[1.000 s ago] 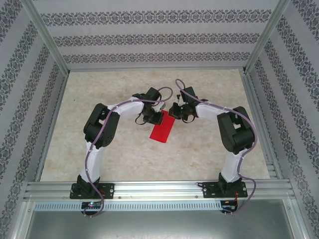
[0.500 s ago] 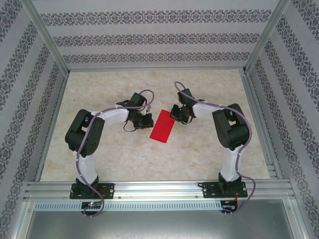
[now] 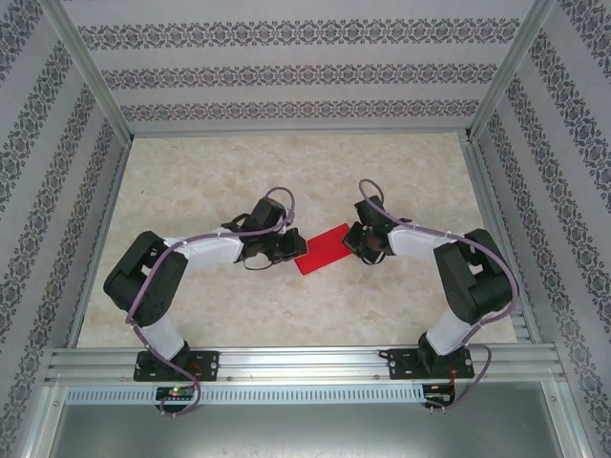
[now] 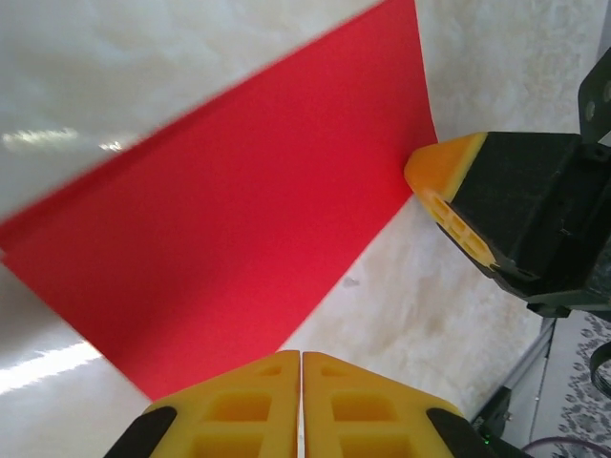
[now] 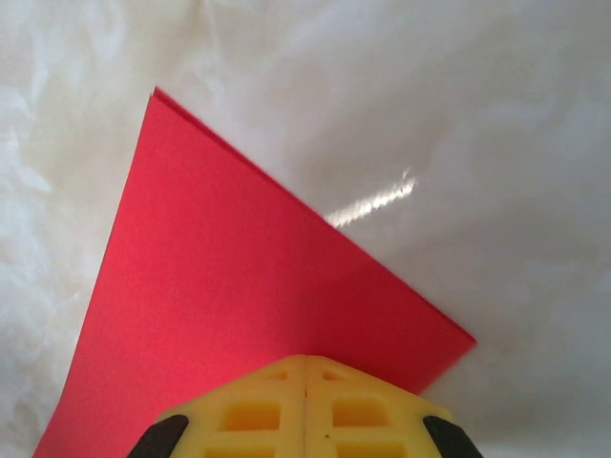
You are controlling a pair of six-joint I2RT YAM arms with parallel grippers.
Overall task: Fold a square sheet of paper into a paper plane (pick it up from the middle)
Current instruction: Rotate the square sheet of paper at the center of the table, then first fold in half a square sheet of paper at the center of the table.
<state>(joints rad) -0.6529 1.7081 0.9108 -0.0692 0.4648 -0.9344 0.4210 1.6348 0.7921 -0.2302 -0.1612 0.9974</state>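
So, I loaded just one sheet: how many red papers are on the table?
1. The paper lies on the table, between the left tool and the right tool. A second sheet under it would be hidden.

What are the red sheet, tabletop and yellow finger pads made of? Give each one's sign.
Red sheet: paper, matte; thin layered edge. Tabletop: glossy marble-look surface, perhaps laminate; glare streaks. Finger pads: yellow moulded plastic, probably; hollow cells.
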